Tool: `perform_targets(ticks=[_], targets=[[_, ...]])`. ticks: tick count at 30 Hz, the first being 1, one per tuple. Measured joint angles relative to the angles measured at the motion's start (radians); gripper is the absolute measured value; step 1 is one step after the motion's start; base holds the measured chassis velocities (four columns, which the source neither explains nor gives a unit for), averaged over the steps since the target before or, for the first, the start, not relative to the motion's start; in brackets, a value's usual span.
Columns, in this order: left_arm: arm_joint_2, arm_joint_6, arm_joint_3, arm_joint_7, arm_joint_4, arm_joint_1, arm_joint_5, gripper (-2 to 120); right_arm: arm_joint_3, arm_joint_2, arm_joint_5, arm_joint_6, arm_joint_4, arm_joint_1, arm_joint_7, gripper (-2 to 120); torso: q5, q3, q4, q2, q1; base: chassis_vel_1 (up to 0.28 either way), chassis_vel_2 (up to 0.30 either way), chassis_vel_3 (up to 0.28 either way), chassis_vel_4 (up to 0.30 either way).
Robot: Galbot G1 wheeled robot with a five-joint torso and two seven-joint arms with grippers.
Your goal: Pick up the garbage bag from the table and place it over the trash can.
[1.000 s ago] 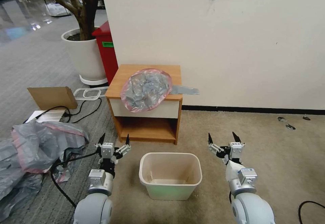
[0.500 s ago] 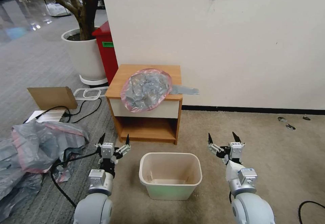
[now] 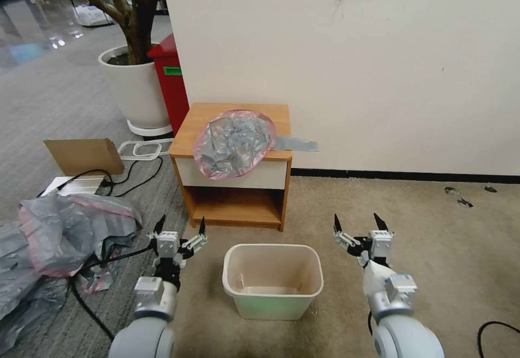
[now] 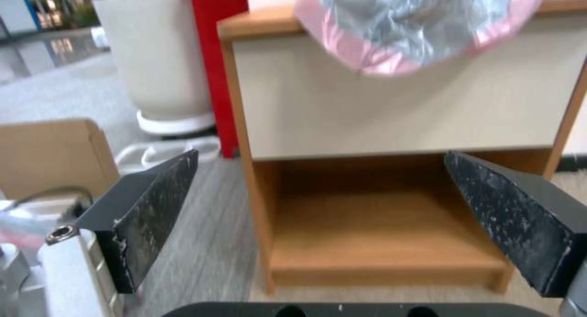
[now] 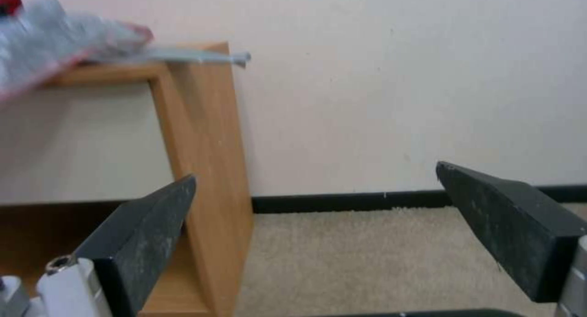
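Garbage bag (image 3: 234, 142) draped over our desk (image 3: 201, 114) front edge | left gripper (image 3: 179, 229) and right gripper (image 3: 357, 226) low beside trash can (image 3: 272, 281), jaws apart, empty | risk: thin film slipping, or snagging the desk corner.

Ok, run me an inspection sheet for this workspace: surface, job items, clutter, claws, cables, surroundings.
Surface: table, bag on top, shelf below bare.
Job items: bag spread flat, rim overhanging the drawer front; bin upright on the carpet before the table, unlined.
Clutter: bag heap and cardboard on the floor, left.
Claws: left claw and right claw open, low, either side of the bin, holding nothing.
Cables: black cable by the heap.
Surroundings: wall, red cabinet, plant pot.
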Motion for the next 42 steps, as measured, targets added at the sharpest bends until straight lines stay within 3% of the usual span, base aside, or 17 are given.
perform_targets(ticks=[4,9,12,15,21,25,28,29,30,32,34,35,38,42], targets=[[0.008,0.034,-0.003,0.000,-0.099,0.073,-0.013,100,-0.015,0.023,0.043,-0.026,0.142,-0.115,0.033,100,-0.0002,0.000,0.0000,0.000,0.000,0.000,0.000,0.000,0.000],[0.017,0.068,-0.009,-0.004,-0.196,0.146,-0.027,100,-0.035,0.022,0.064,-0.030,0.174,-0.149,0.042,100,0.0002,0.000,0.0001,0.000,0.000,0.000,0.000,0.000,0.000],[0.026,0.104,-0.013,-0.008,-0.293,0.220,-0.041,100,-0.034,0.017,0.065,-0.030,0.159,-0.135,0.042,100,0.0001,0.000,0.0000,0.000,0.000,0.000,0.000,0.000,0.000],[0.032,0.127,-0.016,-0.012,-0.334,0.268,-0.052,100,-0.027,0.011,0.067,-0.035,0.143,-0.107,0.042,100,0.0004,0.000,0.0000,0.000,0.000,0.000,0.000,0.000,0.000],[0.087,0.168,-0.093,-0.074,-0.341,0.332,-0.134,100,-0.001,-0.013,0.129,-0.079,0.122,-0.034,0.042,100,-0.0004,0.000,0.0002,0.000,0.000,0.000,0.000,0.000,0.000],[0.107,0.168,-0.138,-0.078,-0.341,0.337,-0.162,100,0.002,-0.048,0.258,-0.120,0.088,0.026,0.042,100,0.0001,0.000,0.0000,0.000,0.000,0.000,0.000,0.000,0.000],[0.127,0.164,-0.175,-0.078,-0.338,0.339,-0.192,100,-0.019,-0.070,0.522,-0.151,0.033,0.112,0.042,100,0.0002,0.000,0.0000,0.000,0.000,0.000,0.000,0.000,0.000],[0.127,0.164,-0.175,-0.078,-0.338,0.339,-0.192,100,-0.019,-0.070,0.522,-0.151,0.033,0.112,0.042,100,0.0002,0.000,0.0000,0.000,0.000,0.000,0.000,0.000,0.000],[0.135,0.162,-0.188,-0.078,-0.337,0.338,-0.208,100,-0.029,-0.075,0.671,-0.166,-0.003,0.175,0.051,100,0.0001,0.000,0.0000,0.000,0.000,0.000,0.000,0.000,0.000],[0.142,0.159,-0.197,-0.077,-0.336,0.336,-0.226,100,-0.043,-0.077,0.793,-0.172,-0.051,0.257,0.067,100,0.0000,0.000,0.0001,0.000,0.000,0.000,0.000,0.000,0.000],[0.143,0.158,-0.199,-0.077,-0.336,0.336,-0.228,100,-0.046,-0.077,0.820,-0.172,-0.064,0.277,0.071,100,0.0000,0.000,0.0001,0.000,0.000,0.000,0.000,0.000,0.000],[0.146,0.150,-0.204,-0.075,-0.335,0.336,-0.234,100,-0.061,-0.071,0.940,-0.168,-0.129,0.369,0.095,100,0.0001,0.000,0.0002,0.000,0.000,0.000,0.000,0.000,0.000],[0.150,0.136,-0.205,-0.073,-0.334,0.344,-0.241,100,-0.070,-0.050,1.100,-0.150,-0.243,0.499,0.137,100,-0.0003,0.000,0.0003,0.000,0.000,0.000,0.000,0.000,0.000],[0.154,0.132,-0.212,-0.070,-0.333,0.345,-0.249,100,-0.067,-0.015,1.237,-0.138,-0.363,0.620,0.180,100,-0.0004,0.000,0.0002,0.000,0.000,0.000,0.000,0.000,0.000]])
